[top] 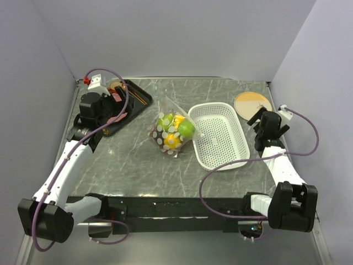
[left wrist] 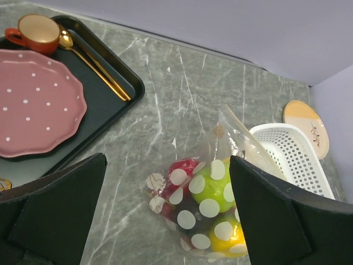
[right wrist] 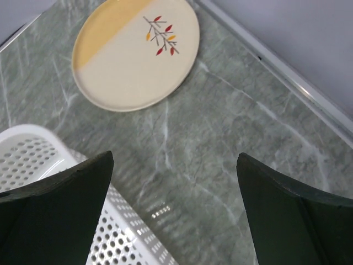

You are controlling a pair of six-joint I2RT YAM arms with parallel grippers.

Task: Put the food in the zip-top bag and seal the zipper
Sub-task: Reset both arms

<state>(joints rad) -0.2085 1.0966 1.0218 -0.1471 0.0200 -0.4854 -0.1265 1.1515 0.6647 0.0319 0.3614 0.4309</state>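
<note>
Both my claws gape empty: left gripper above the black tray, left of the clear polka-dotted plastic bag, toy fruits already inside, beside white perforated basket; right gripper parked aside. Probably lining up to seal; mouth closure unclear.

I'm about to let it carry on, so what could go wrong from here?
The zip-top bag lies full of round fruits, and I cannot tell whether its zipper is shut; a tug could spill them. The white basket sits right beside it, crowding a grip on that side.
</note>
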